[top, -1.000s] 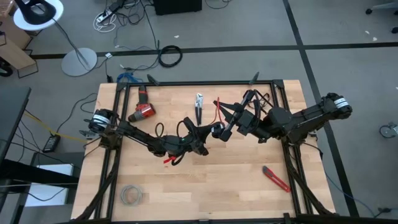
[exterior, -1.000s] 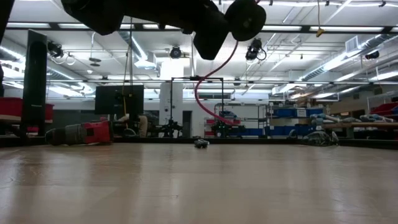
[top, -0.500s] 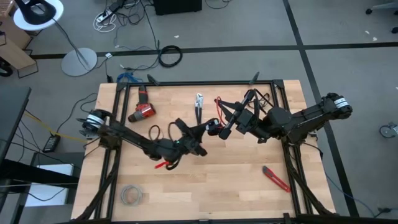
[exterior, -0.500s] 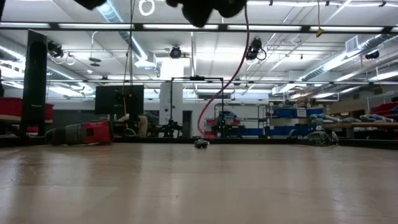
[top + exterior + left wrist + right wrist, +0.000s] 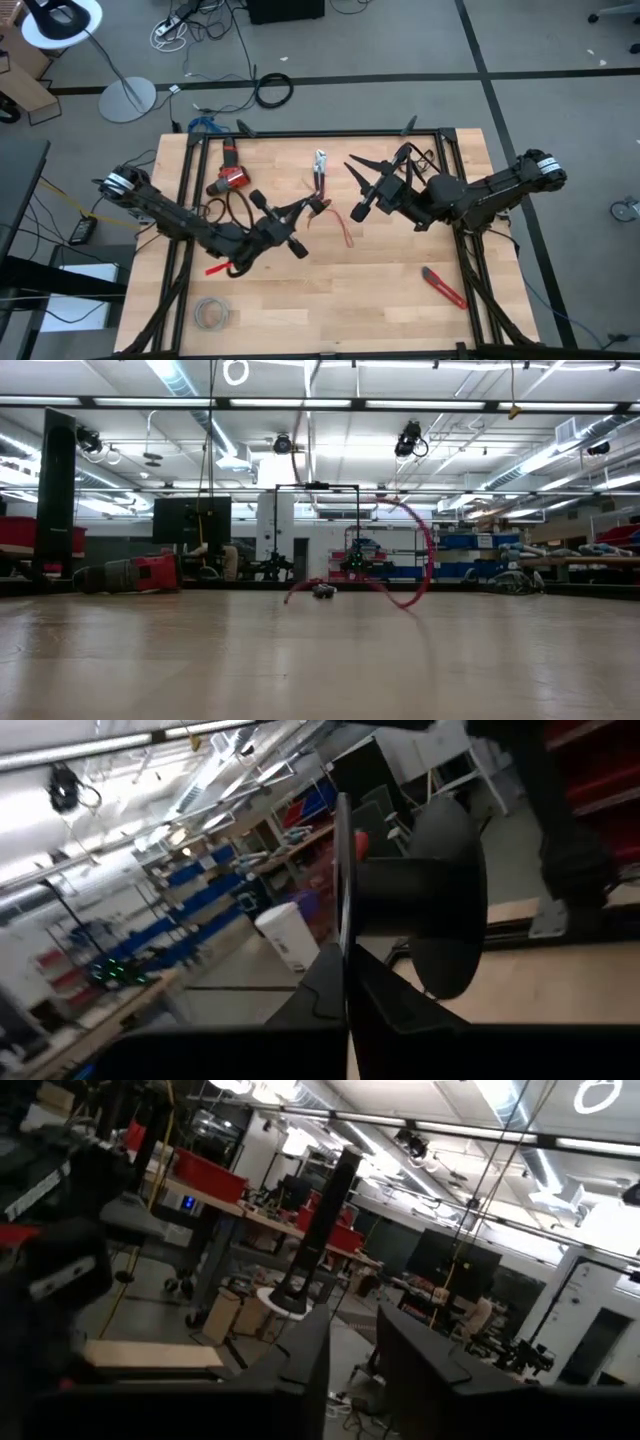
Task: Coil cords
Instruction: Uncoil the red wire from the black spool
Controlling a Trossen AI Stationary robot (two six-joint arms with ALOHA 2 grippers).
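My left jaws are clamped on the thin bright red flexible wire trailing onto the pale wooden surface, my right jaws parted and empty

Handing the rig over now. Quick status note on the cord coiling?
Left gripper: shut on one end of the red wire, above table centre.
Right gripper: open, holds nothing, just right of the wire.
Wire: hangs from the left gripper in a loose arc, with its far end on the table.
Done: wire lifted by one end.
Left: form the coil and set it down.
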